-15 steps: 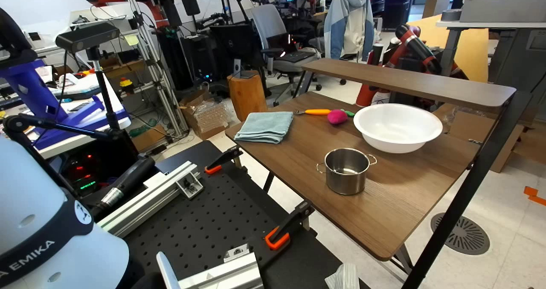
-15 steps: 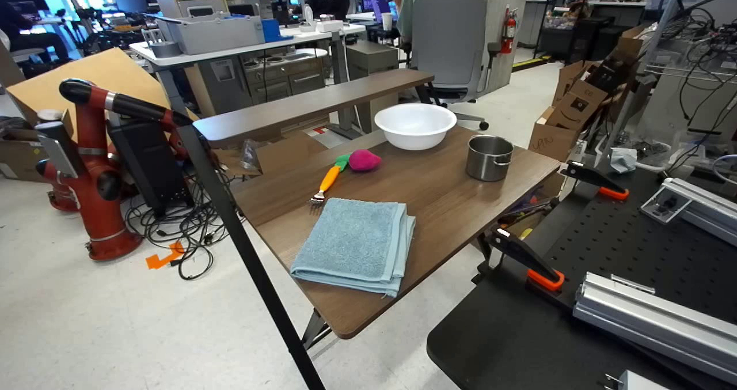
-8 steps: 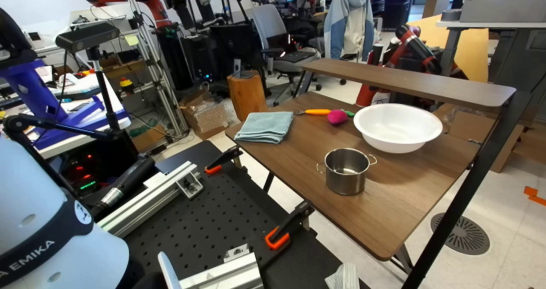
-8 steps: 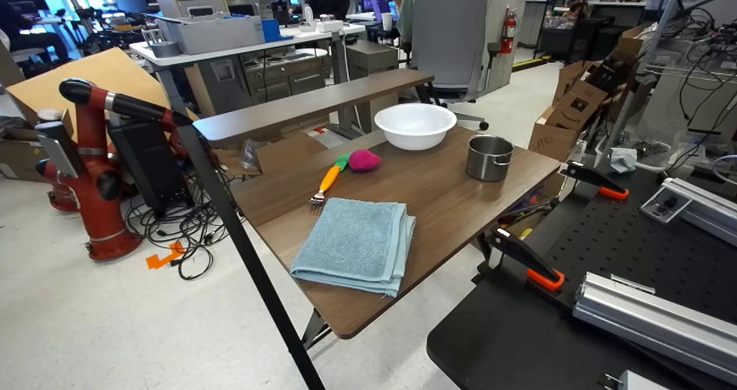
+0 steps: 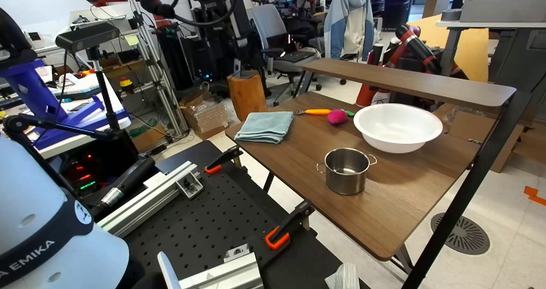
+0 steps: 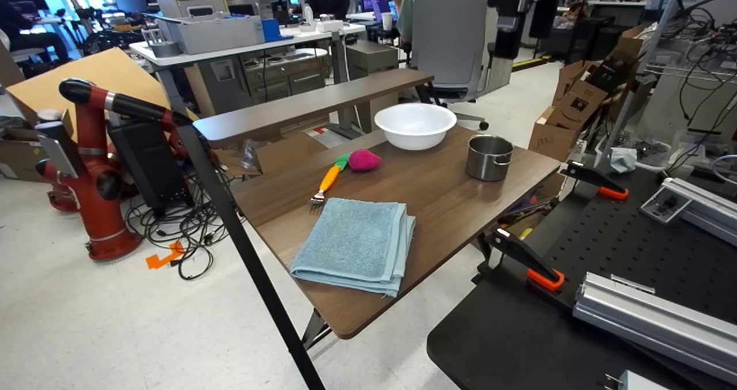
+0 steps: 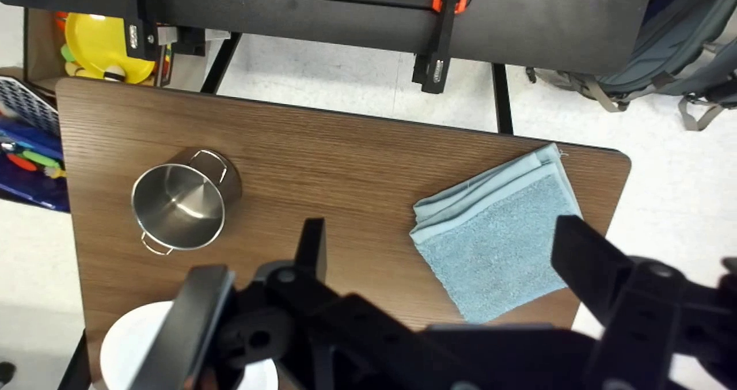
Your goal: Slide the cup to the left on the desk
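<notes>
"Down below the claw [image 7: 440,228], wrist view, what d'you see?"

"Brown wood desk [image 7: 357,165]. It's way lower than the claw. Claw's two fingers [image 7: 311,246] are spread wide, big gap btwn them."

"OK. Where's the cup [image 7: 178,205]?"

"Off L of the claw in the wrist view, well apart from it. It's shiny + grey, stands upright on the desk, near the edge on that side."

"What shows in the gap?"

"Blue cloth [image 7: 501,252], folded, flat on the desk, so lower than the claw. A bit of it hides behind the finger on the R there."

"And the bowl [image 7: 129,338]?"

"White one. Down + L of the claw in the wrist view, bigger than the cup. Claw parts block some of it."

"Any small stuff?"

"Yep. See an exterior view: orange fork [image 6: 330,180], w/ a pink toy [image 6: 364,160] just beside it. Both are low, L of the claw there. Can't tell if they touch."

"What abt far out?"

"Black board [image 7: 345,24] w/ clamps [image 7: 440,44], out past the claw, top of the wrist view."

"How high's the claw?"

"Up near the top in both exterior views, well apart from desk, cup, bowl + cloth."
</notes>
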